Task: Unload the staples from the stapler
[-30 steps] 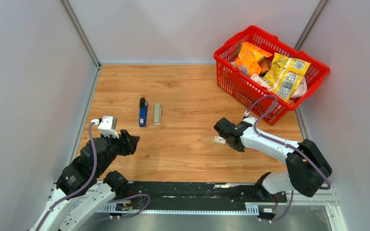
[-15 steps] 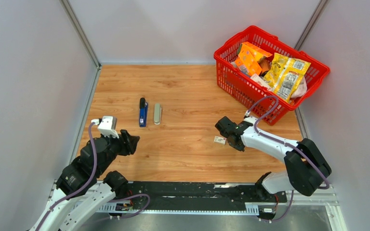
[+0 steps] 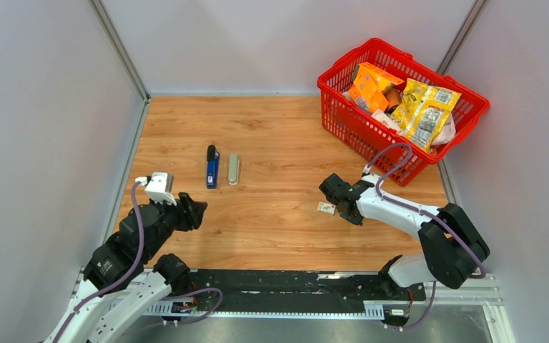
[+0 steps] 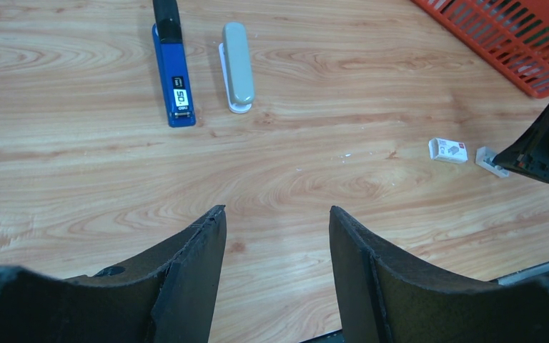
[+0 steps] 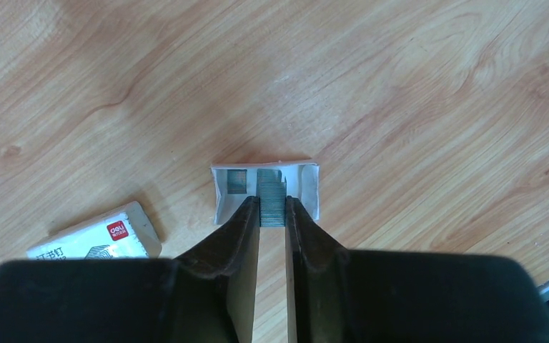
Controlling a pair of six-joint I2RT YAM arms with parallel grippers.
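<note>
My right gripper (image 5: 272, 206) is shut on a short grey strip of staples (image 5: 271, 187), pinched between the fingertips over a small open white box tray (image 5: 309, 187) on the wood. Seen from above, the right gripper (image 3: 334, 191) is low at the table's right middle. A blue stapler (image 3: 212, 168) with a black end lies flat at the left middle, a grey stapler-like piece (image 3: 234, 169) beside it; both also show in the left wrist view, blue stapler (image 4: 175, 75), grey piece (image 4: 238, 68). My left gripper (image 4: 275, 214) hangs open and holds nothing, near the front left.
A small closed white box with a red logo (image 5: 93, 239) lies just left of the tray. A red basket (image 3: 339, 107) full of snack packets stands at the back right. Grey walls close in the left, back and right sides.
The right gripper has shifted very slightly with the staples between its fingers. The left arm has not moved.
</note>
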